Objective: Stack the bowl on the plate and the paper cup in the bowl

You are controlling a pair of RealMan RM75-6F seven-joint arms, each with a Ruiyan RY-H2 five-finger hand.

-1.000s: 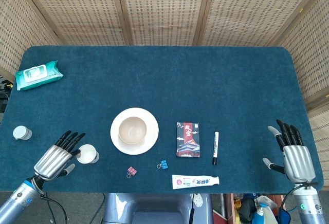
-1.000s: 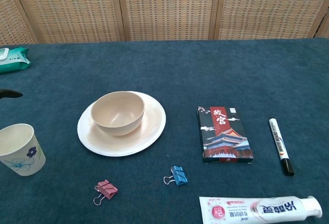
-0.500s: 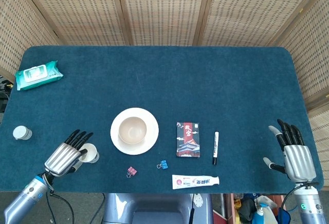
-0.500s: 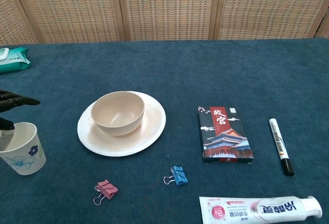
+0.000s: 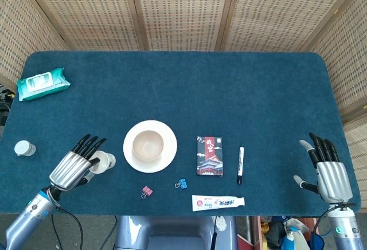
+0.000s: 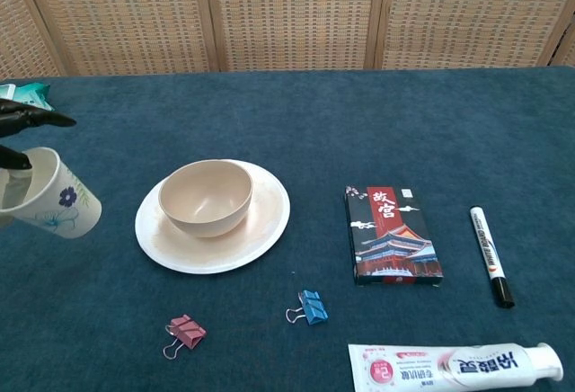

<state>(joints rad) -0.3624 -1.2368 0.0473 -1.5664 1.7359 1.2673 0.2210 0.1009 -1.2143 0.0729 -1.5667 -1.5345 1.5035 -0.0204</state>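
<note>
A beige bowl (image 5: 148, 145) (image 6: 206, 196) sits upright on the white plate (image 5: 166, 157) (image 6: 264, 227) at the table's middle. My left hand (image 5: 74, 165) (image 6: 16, 131) holds the white paper cup (image 5: 105, 161) (image 6: 54, 198) with blue flower print, lifted off the table and tilted, just left of the plate. In the chest view only the hand's dark fingers show at the left edge, above the cup. My right hand (image 5: 328, 170) hovers open at the table's near right, fingers spread, holding nothing.
A patterned card box (image 5: 209, 155) (image 6: 392, 234), a black marker (image 5: 241, 164) (image 6: 490, 254), a toothpaste tube (image 5: 218, 202) (image 6: 454, 367), pink (image 6: 182, 334) and blue (image 6: 308, 307) binder clips lie near the front. A wet-wipes pack (image 5: 41, 83) and a small jar (image 5: 24, 148) sit left.
My left hand closed on the paper cup, raised it off the table and carried it right toward the plate, tilting it. The right hand stayed put.
</note>
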